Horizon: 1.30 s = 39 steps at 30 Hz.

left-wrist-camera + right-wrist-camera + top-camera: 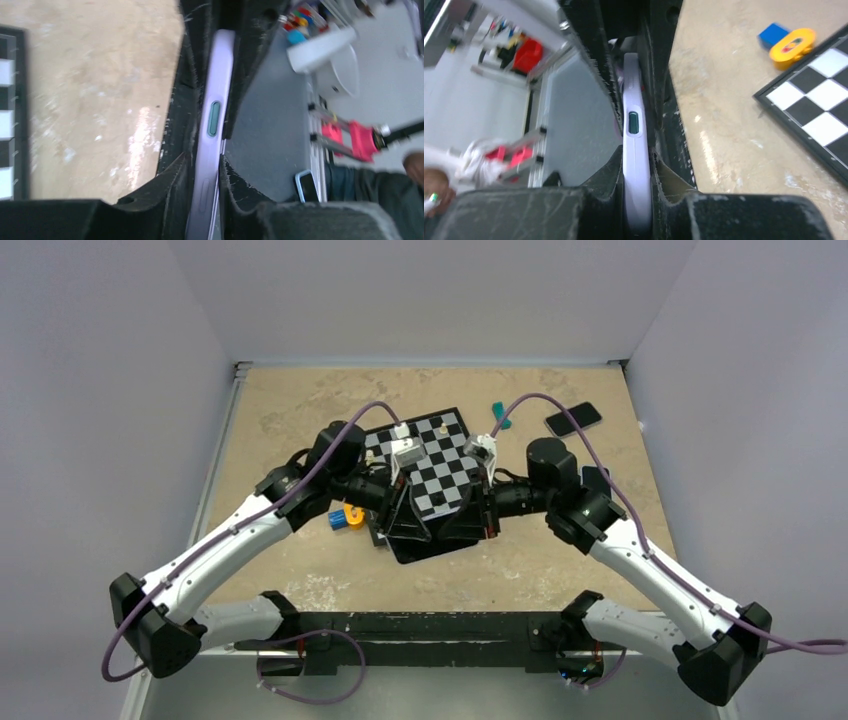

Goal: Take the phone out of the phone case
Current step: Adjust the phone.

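Left claw (216,75) is slightly open around, and right claw (631,85) grips, the lilac phone case (206,165) (held on edge) over the worktop (724,125).

A checkered board (432,465) is laid on the bench (300,410) beneath and beyond the left gripper (405,515) and the right gripper (468,512). A blue-and-yellow toy (345,518) is set just left of the left gripper. A teal piece (498,417) and a dark flat slab (574,419) are seen beyond the right gripper.

Even, soft lighting; both wrist views look blurred.
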{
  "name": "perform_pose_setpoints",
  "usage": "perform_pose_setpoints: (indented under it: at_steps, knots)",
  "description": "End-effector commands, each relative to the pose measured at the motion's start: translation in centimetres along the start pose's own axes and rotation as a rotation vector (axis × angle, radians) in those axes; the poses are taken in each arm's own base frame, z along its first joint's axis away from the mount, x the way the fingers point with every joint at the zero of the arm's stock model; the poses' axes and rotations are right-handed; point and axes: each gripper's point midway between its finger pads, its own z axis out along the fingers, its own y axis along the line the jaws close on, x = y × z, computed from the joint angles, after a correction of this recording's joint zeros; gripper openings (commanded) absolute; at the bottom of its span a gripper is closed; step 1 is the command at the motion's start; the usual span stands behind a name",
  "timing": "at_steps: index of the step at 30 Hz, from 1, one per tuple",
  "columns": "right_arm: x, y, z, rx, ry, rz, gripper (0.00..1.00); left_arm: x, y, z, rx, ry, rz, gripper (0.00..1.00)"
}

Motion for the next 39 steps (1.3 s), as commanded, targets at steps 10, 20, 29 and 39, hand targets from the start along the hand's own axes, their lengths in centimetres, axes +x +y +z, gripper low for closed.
perform_pose_setpoints:
  at_steps: [10, 20, 29, 39]
  knots:
    - [-10.4, 1.2, -3.2, 0.039, -0.675, 0.158, 0.00, -2.0, 6.3, -12.1, -0.685, -0.888, -0.423, 1.00]
    - [-12.1, 1.4, -3.2, -0.142, -0.840, 0.267, 0.00, -7.7, 1.1, -10.4, -0.158, -1.126, -0.307, 0.79]
    - [-11.3, 2.7, -1.0, -0.234, -0.846, 0.320, 0.00, -9.9, 0.9, -9.5, -0.063, -1.151, -0.263, 0.52]
    - [-5.9, -1.1, 1.6, 0.194, -0.346, 0.050, 0.54, -8.0, -3.0, -7.6, -0.107, -0.779, 0.005, 0.00]
